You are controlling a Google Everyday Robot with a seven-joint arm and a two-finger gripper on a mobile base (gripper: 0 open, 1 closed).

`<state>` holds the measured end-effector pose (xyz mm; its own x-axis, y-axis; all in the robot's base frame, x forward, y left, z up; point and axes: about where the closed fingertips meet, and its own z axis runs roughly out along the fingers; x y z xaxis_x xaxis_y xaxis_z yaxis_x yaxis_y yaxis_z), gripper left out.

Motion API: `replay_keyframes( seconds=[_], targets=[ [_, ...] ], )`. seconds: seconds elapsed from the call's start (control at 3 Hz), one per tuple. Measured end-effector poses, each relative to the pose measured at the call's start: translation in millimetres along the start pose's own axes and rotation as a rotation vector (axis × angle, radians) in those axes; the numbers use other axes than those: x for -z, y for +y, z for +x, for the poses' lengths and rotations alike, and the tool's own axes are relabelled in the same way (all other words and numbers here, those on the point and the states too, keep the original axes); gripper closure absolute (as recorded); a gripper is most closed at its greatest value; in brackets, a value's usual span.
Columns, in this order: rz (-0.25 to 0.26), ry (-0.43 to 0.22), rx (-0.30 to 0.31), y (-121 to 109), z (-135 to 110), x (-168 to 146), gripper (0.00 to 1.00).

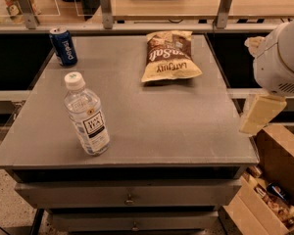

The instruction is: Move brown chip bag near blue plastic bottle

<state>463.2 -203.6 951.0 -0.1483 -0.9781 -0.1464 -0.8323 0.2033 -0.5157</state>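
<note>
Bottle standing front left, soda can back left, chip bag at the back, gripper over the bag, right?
No. The camera view shows the gripper beside the right edge of the table, well apart from the chip bag, not over it. The rest holds: bottle standing front left, soda can back left, bag at the back.
</note>
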Motion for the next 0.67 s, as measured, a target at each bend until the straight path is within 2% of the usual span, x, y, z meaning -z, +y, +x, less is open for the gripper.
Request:
replay_keyframes(
  seconds=[0.33,0.67],
  targets=[
    [0.05,-0.016,0.027,1.7,-7.9,-1.5,0.0],
    [0.089,-0.042,0.092,1.5,-25.2,-29.1,0.0]
  ],
)
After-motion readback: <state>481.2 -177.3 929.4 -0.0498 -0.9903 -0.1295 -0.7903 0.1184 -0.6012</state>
